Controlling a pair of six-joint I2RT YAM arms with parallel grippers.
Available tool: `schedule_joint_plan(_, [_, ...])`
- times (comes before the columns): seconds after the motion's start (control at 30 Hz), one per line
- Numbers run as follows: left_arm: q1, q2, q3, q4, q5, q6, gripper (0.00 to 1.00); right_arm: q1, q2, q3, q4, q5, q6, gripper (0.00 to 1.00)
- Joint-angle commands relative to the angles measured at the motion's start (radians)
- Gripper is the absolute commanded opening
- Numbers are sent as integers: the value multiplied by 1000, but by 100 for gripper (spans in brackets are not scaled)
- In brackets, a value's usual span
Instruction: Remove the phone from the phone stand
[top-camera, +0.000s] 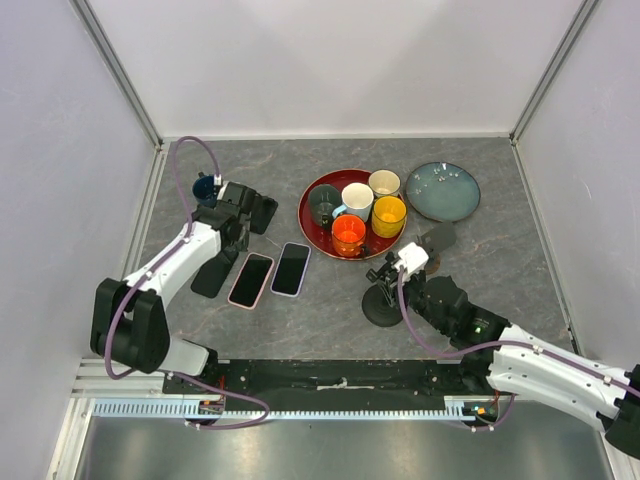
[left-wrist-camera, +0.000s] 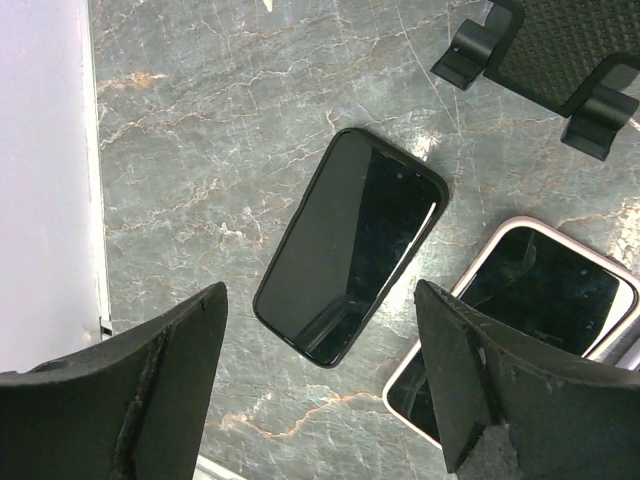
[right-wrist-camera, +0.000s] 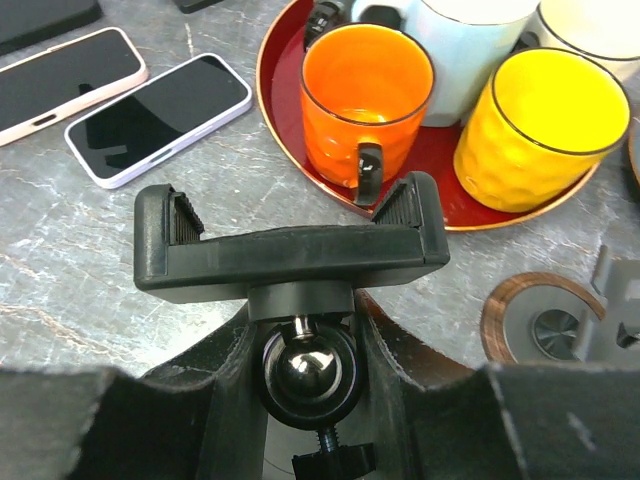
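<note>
Three phones lie flat on the table, none in a stand: a black phone (top-camera: 213, 273) (left-wrist-camera: 350, 245), a pink-cased phone (top-camera: 250, 280) (left-wrist-camera: 530, 300) and a white-edged phone (top-camera: 291, 268) (right-wrist-camera: 160, 118). My left gripper (top-camera: 228, 236) (left-wrist-camera: 320, 400) is open and empty, hovering above the black phone's far end. My right gripper (top-camera: 386, 283) (right-wrist-camera: 305, 385) is shut on the ball joint of a black phone stand (top-camera: 380, 306) whose clamp (right-wrist-camera: 290, 245) is empty. A second black cradle stand (top-camera: 260, 210) (left-wrist-camera: 545, 50) sits just beyond the left gripper.
A red tray (top-camera: 312, 225) holds several cups, among them an orange cup (right-wrist-camera: 365, 95) and a yellow cup (right-wrist-camera: 540, 125) just beyond the stand. A blue-grey plate (top-camera: 442, 190) lies at the back right. A dark blue cup (top-camera: 203, 187) stands by the left wall. A grey stand with a wood-rimmed base is to the stand's right.
</note>
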Motion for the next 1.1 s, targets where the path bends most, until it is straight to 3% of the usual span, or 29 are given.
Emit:
schedule_joint_plan(0.0, [6,-48,-15,39,32,-5,82,1,-41,37,28,110,21,0])
schedule_joint_plan(0.27, [6,-250,-62,151,135,17,85,-1,-105,23,13,249,52,0])
schedule_joint_plan(0.53, [6,-658,-265,421,244,70,92,-1,-110,13,-15,275,68,2])
schedule_joint_plan(0.7, [6,-840,-350,496,294,81,93,-1,-105,11,-12,279,110,12])
schedule_joint_plan(0.87, [6,-1010,-407,561,334,72,93,-1,-78,34,-52,285,157,28])
schedule_joint_plan(1.07, [6,-1093,-407,521,379,35,94,-1,-97,54,-64,262,177,45])
